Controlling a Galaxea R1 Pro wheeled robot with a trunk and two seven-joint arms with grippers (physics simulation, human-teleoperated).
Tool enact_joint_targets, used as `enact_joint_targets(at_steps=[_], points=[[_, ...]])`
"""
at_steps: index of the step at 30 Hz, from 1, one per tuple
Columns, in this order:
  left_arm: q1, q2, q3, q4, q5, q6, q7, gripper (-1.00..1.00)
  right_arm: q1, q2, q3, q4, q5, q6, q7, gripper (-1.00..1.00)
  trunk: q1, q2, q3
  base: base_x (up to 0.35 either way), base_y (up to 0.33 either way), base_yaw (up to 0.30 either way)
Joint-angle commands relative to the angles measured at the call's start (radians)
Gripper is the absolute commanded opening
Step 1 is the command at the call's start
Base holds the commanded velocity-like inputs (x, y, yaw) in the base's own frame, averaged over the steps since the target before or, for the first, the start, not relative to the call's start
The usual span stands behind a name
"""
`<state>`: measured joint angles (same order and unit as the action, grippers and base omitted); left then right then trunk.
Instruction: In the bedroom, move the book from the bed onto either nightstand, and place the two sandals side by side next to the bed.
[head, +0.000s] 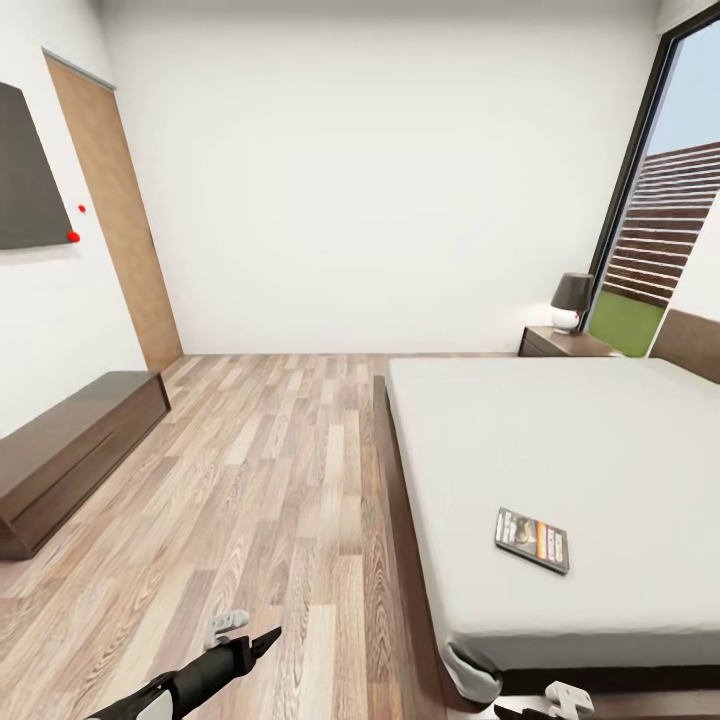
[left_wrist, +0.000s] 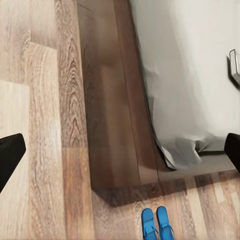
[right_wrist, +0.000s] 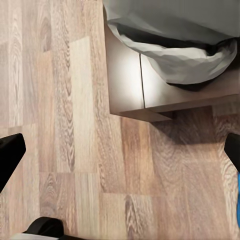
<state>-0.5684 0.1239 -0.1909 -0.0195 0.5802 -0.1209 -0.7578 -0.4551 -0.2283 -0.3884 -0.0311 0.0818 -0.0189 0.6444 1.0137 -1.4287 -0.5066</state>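
Observation:
The book (head: 532, 540) lies flat on the light-grey mattress of the bed (head: 600, 450), near its foot end; its edge also shows in the left wrist view (left_wrist: 233, 67). Two blue sandals (left_wrist: 156, 225) lie side by side on the wood floor just off the corner of the bed's dark base (left_wrist: 120, 165). A nightstand (head: 560, 343) stands beside the bed's head by the window. My left gripper (head: 250, 632) hangs open over the floor left of the bed. My right gripper (head: 560, 698) is open and empty by the bed's foot corner (right_wrist: 150, 95).
A lamp (head: 572, 300) sits on the nightstand. A low dark cabinet (head: 70, 450) runs along the left wall under a dark wall screen (head: 30, 175). A wooden door (head: 120, 220) is at the far left. Wood floor (head: 270, 470) stretches between cabinet and bed.

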Motion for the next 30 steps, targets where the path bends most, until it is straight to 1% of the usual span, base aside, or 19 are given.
enact_joint_targets(at_steps=[1,30], points=[[-0.001,0.0,-0.009,0.001,0.004,-0.008,-0.002,1.0,-0.001,0.0,-0.007,0.0,0.009,-0.002,0.003,1.0,-0.004,0.007,0.002,0.0,0.0,0.0],[-0.001,-0.001,-0.01,0.001,0.004,-0.008,-0.002,1.0,-0.001,-0.001,-0.007,0.0,0.009,-0.002,0.003,1.0,-0.115,0.21,0.093,0.0,0.0,0.0]])
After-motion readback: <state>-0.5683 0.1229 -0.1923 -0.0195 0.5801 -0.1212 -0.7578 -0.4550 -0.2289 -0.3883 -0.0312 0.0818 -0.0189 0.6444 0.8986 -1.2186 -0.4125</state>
